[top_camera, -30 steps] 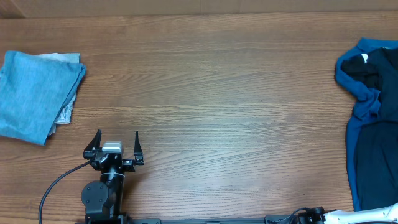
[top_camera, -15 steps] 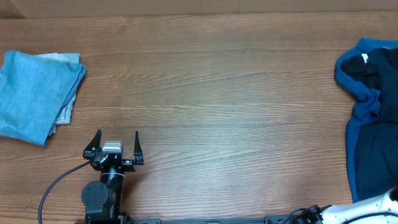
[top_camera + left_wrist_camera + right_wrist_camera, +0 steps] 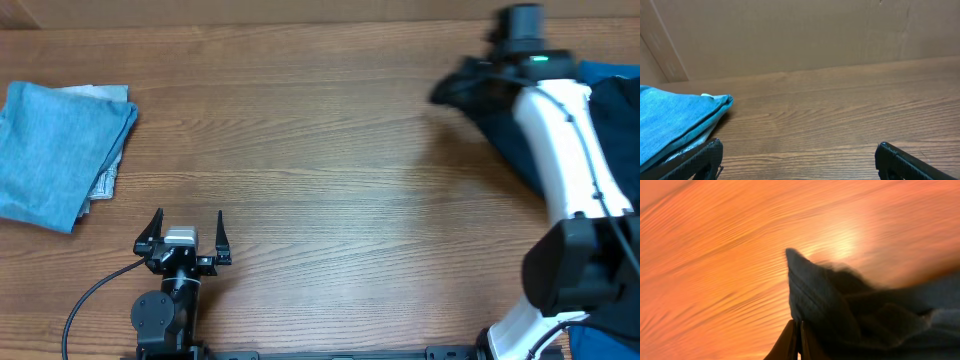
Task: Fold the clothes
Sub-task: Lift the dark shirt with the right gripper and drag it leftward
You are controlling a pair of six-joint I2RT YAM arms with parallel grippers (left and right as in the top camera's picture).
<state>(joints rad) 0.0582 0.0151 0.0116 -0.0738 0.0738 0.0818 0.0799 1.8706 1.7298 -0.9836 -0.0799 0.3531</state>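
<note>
right tool point(image 3: 799, 330) clamped on a corner of the dark navy garment point(image 3: 468, 86), which is bunched under the arm at the desk point(image 3: 320, 170) far right; left tool point(image 3: 189, 216) wide, empty, front left; light blue garment point(image 3: 50, 150) folded far left

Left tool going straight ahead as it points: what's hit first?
Way looks free: the left tool faces bare table, folded blue cloth off to its left. Likely first: the brown back wall.

Wood table point(image 3: 330, 150) — brown, fine straight grain, low sheen. Soft matt cloth: light blue garment point(image 3: 55, 150), dark navy garment point(image 3: 480, 95). Smooth glossy white plastic on right arm shell point(image 3: 565, 140); left gripper point(image 3: 189, 218) matt black.
</note>
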